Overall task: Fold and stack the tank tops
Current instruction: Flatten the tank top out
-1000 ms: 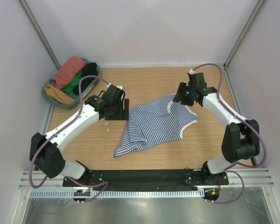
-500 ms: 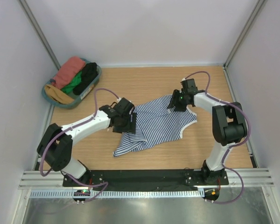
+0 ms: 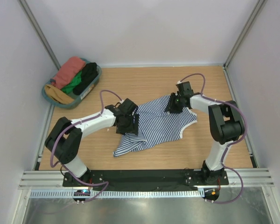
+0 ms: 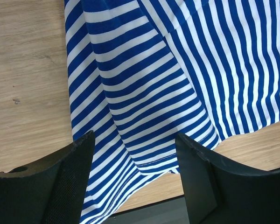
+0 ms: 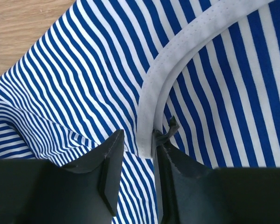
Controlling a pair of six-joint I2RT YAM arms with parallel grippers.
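Across the middle of the desk lay the striped tank top, rumpled, with one corner trailing toward the near edge. Only the overhead view took in the teal basket at the far left corner, well apart from the top, with a heap of clothes in red, green, black and mustard.

That view also showed both arms. The left arm lay low, its elbel doubled back near its base and its forearm reaching rightward to the top's left edge. The right arm stood with its elbow raised at the right side, its forearm running leftward to the top's far right part.

The wrist views gave what the overhead one could not. The left pincer had its jaws well apart, straddling a folded edge of striped cloth, with bare wood to one side. The right pincer had its jaws nearly together, and the white trim curved down into the narrow gap between them. Whether they actually pinched the trim could not be told.
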